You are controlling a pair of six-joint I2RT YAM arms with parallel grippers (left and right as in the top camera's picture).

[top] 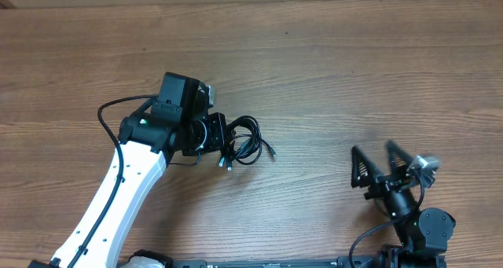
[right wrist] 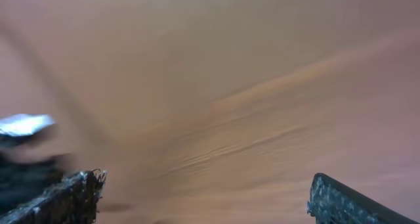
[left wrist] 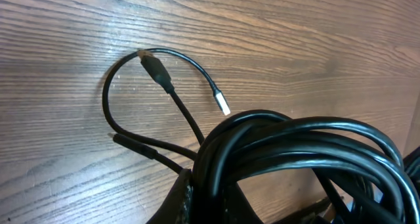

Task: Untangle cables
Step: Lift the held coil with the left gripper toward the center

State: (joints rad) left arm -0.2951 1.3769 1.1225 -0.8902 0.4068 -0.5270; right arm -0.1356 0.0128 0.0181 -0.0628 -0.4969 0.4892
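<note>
The cables (top: 246, 142) hang as a tangled black bundle above the middle of the wooden table (top: 330, 71). My left gripper (top: 227, 147) is at the bundle's left edge, shut on several strands. In the left wrist view the looped cables (left wrist: 302, 142) rise from between my left gripper's (left wrist: 207, 199) jaws. A silver-tipped plug (left wrist: 223, 105) and a black plug (left wrist: 153, 66) dangle loose above the wood beyond. My right gripper (top: 376, 163) stands open at the right, well apart from the bundle. Nothing lies between its fingers (right wrist: 71, 196), only blurred table.
The left arm's own thicker black wire (top: 110, 115) arcs out to the left of its wrist. One cable end (top: 271, 152) sticks out to the right of the bundle. Bare wood lies between the bundle and the right arm.
</note>
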